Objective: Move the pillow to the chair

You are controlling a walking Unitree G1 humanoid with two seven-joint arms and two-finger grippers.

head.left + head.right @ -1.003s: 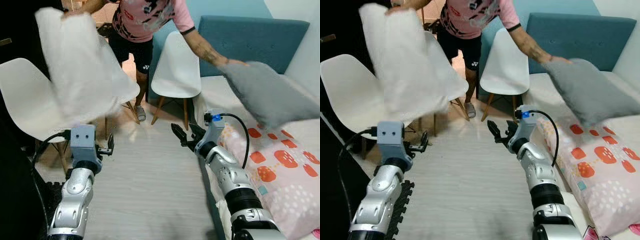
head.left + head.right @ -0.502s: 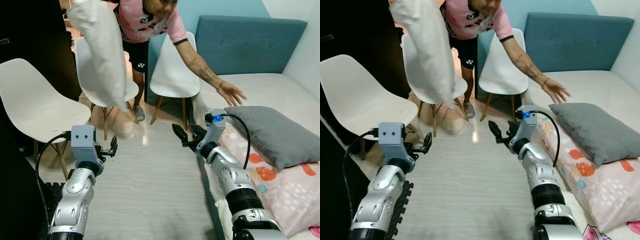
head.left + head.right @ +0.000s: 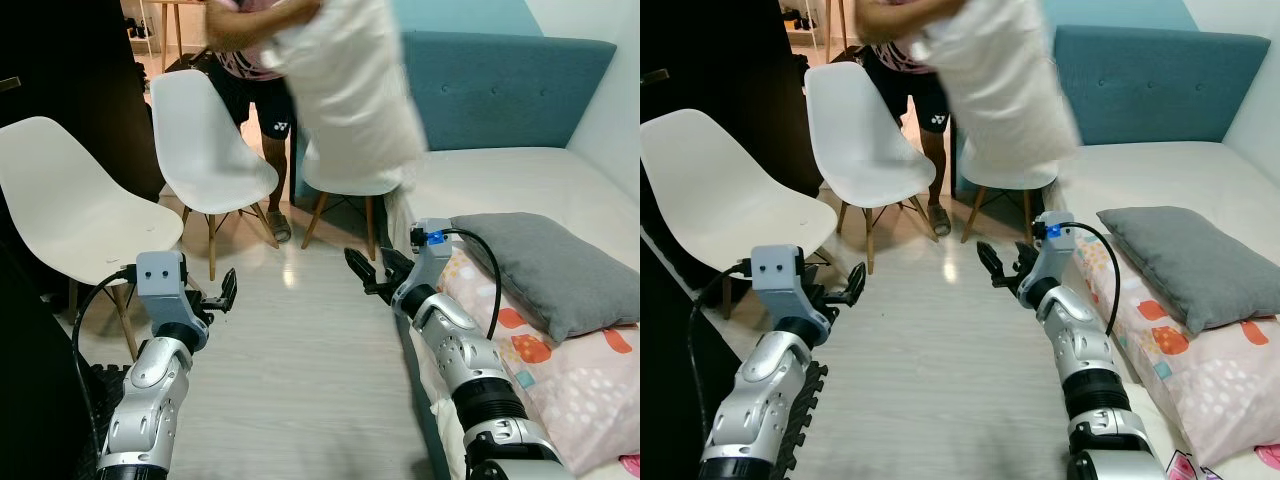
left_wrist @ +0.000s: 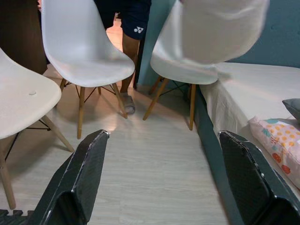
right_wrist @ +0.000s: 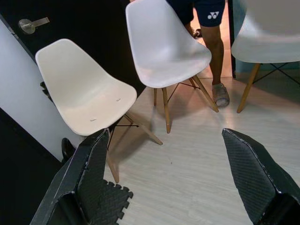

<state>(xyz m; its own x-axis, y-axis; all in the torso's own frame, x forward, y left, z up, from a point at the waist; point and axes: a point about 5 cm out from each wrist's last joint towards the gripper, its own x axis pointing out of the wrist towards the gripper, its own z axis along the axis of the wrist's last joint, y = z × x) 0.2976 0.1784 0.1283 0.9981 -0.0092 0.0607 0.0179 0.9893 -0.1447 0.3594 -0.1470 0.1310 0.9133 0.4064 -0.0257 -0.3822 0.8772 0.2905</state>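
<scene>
Pillow (image 3: 545,265), the grey one, lies on the bed (image 3: 520,180) just beside my right arm, resting partly on a pink patterned pillow (image 3: 570,370), and it has not yet gone to any chair. From my head view, taking the bed as landmark: my right gripper (image 3: 368,272) hangs off the bed's near edge over the floor (image 3: 290,370), fingers spread and empty; my left gripper (image 3: 218,296) is well away from the bed, also spread and empty, near the closest white chair (image 3: 70,205). A person (image 3: 262,70) stands to the left of the bed's head end among two more white chairs, swinging a blurred white pillow (image 3: 350,80) (not mine to handle, I judge). In my left wrist view, my black fingers (image 4: 84,173) frame open floor, with the bed's edge to one side and that white pillow hovering above a chair (image 4: 187,65) next to it. In my right wrist view, the fingers (image 5: 91,173) point away from the bed toward two white chairs (image 5: 86,93) and the person's legs (image 5: 213,42). The risk I see: my right gripper faces away from the grey pillow, so turning toward it could sweep my right arm into the person or the swinging pillow; a soft pillow pinched at one corner might also sag and slip free.
</scene>
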